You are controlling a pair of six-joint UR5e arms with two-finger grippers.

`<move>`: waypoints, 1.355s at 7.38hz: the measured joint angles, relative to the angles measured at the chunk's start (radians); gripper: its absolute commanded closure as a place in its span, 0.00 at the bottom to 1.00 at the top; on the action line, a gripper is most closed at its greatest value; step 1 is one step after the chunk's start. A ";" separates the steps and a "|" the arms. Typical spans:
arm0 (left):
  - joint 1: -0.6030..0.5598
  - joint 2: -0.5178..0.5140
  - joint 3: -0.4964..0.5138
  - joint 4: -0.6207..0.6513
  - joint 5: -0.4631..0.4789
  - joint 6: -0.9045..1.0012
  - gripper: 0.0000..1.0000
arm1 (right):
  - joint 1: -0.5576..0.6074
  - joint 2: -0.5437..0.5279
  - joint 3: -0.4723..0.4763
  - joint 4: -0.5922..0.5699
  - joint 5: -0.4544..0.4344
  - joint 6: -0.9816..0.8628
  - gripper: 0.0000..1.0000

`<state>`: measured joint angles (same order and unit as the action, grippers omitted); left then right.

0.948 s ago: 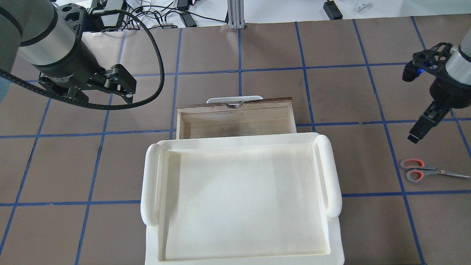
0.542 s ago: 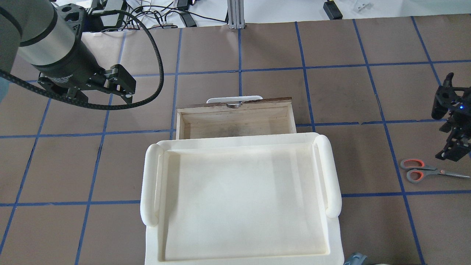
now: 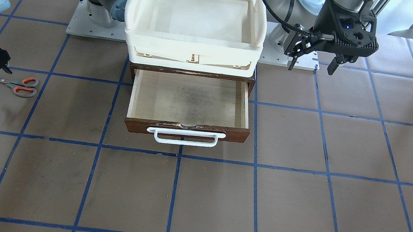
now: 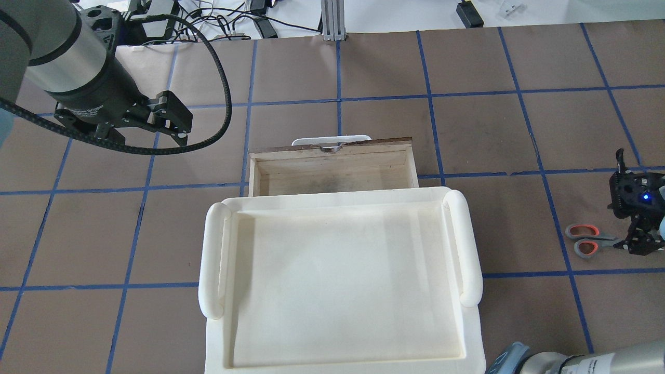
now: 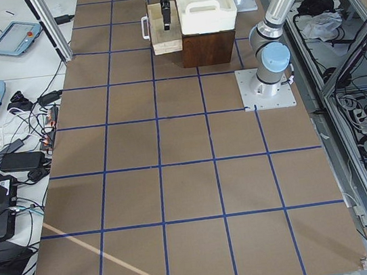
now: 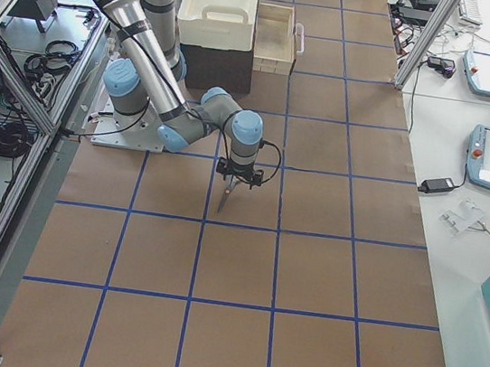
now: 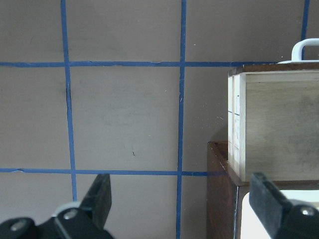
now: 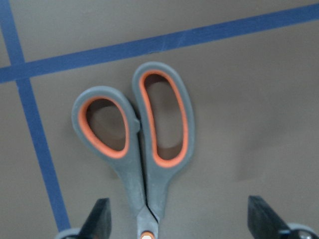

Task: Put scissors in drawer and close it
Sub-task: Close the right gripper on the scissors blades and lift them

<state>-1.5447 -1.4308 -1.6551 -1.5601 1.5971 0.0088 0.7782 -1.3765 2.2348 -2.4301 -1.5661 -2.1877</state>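
Note:
The scissors (image 4: 589,240) lie flat on the table at the far right, grey loops lined in orange-red toward the drawer; they also show in the front view (image 3: 21,86) and the right wrist view (image 8: 142,144). My right gripper (image 4: 639,243) is open and low over them, one finger on each side of the pivot (image 8: 179,226), and it hides the blades from overhead. The drawer (image 4: 332,171) is pulled out and empty, its white handle (image 3: 184,137) on its front. My left gripper (image 4: 171,130) is open and empty, held above the table to the drawer's left (image 7: 182,209).
A cream-white plastic tray (image 4: 337,200) sits on top of the dark brown cabinet (image 5: 208,48) that holds the drawer. The table is brown with blue tape lines. Cables and tablets lie beyond the table's edges.
My right arm has swung down and outward, from above the table's far right to low over the scissors' blades. The left arm and the drawer have not moved.

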 measured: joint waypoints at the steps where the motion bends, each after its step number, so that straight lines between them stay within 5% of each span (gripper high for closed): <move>1: 0.000 0.000 0.000 0.000 0.000 0.002 0.00 | -0.007 0.002 0.024 -0.031 0.003 -0.040 0.11; 4: 0.002 0.000 0.000 0.001 -0.001 0.000 0.00 | -0.016 0.004 0.038 -0.034 0.001 -0.089 0.15; 6: 0.002 0.000 0.000 0.000 0.001 0.000 0.00 | -0.020 0.004 0.038 -0.022 0.000 -0.108 0.30; 10: 0.002 0.002 0.000 0.000 0.005 0.000 0.00 | -0.023 0.002 0.035 -0.004 -0.008 -0.104 0.90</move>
<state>-1.5423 -1.4286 -1.6552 -1.5596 1.6021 0.0092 0.7548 -1.3747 2.2700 -2.4345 -1.5741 -2.2920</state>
